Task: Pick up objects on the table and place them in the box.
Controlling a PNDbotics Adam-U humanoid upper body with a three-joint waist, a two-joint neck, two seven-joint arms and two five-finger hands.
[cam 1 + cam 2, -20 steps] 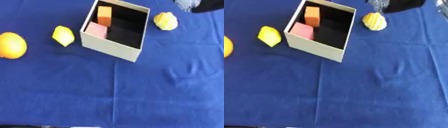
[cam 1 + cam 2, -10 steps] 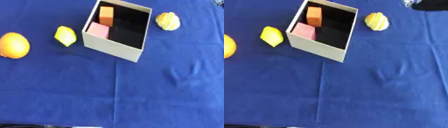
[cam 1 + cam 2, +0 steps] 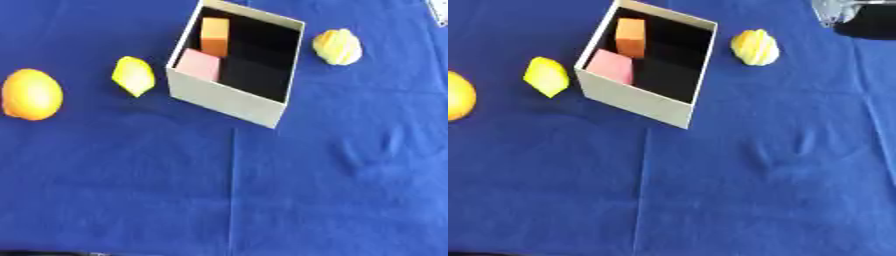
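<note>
The lower half of the frame shows only the blue cloth-covered worktop (image 3: 262, 200), bare and lightly creased, with a straight fold line running up its middle.

Above that, at the left edge, lies a round orange fruit (image 3: 31, 94). Just to its right, apart from it, lies a small yellow lemon-shaped fruit (image 3: 133, 76), near the left wall of the box but not touching it.

The open cream cardboard box (image 3: 223, 100) sits askew in the upper middle of the frame, one corner pointing toward the lower right. Its inside is dark. Against its left wall rest two blocks: a pink cube (image 3: 199, 65) nearer, and an orange block (image 3: 214, 36) behind it, standing upright. The two look to be touching or nearly so.

To the right of the box, a little apart from its right wall, lies a pale yellow ribbed fruit (image 3: 755, 47) on the cloth.

At the upper right corner of the right eye view, a dark and silver part of the right hand (image 3: 837, 12) shows, well apart from the ribbed fruit. Whether its fingers are spread or curled I cannot tell, and it touches nothing visible. The left hand shows nowhere.

Compared with a second ago, the right hand has drawn back from above the ribbed fruit toward the corner; the fruit and the box contents lie as before.
</note>
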